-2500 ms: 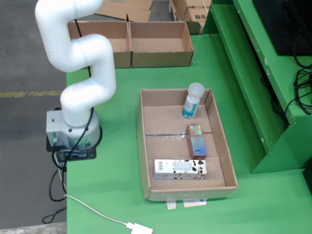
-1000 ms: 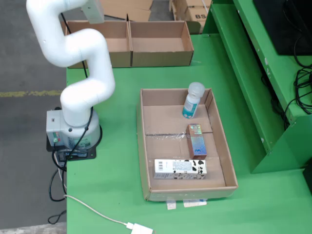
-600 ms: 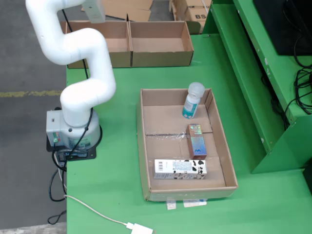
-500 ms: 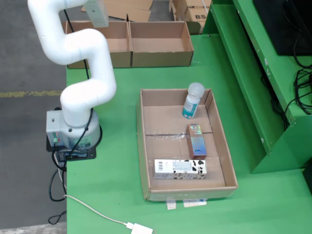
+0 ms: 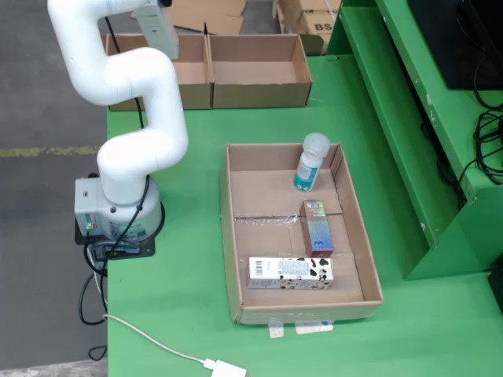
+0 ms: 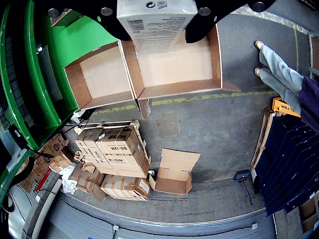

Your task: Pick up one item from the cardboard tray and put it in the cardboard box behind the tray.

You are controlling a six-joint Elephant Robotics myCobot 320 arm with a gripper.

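You are looking at the white arm standing at the left edge of the green tabletop in the fixed view; its upper links are reaching toward the far left corner, where the end effector is clamping a white carton between its black fingers; in the wrist view that carton, with a barcode and fine print on its face, is filling the top of the frame, pressed on both sides by the jaws.

Below the carton in the wrist view, two open cardboard boxes are sitting side by side, both showing bare floors; the carton is hanging over the right-hand box; in the fixed view the same pair is lining the far edge of the tabletop, the left box partly hidden behind the arm and the right box in full sight.

Near the middle of the tabletop the cardboard tray is lying lengthwise toward the near edge; inside it, a small bottle with a white cap is leaning at the far right corner; a small brown-and-blue packet is lying along the right wall; a cow-patterned carton is lying crosswise near the front wall.

A white cable is trailing along the near left edge.
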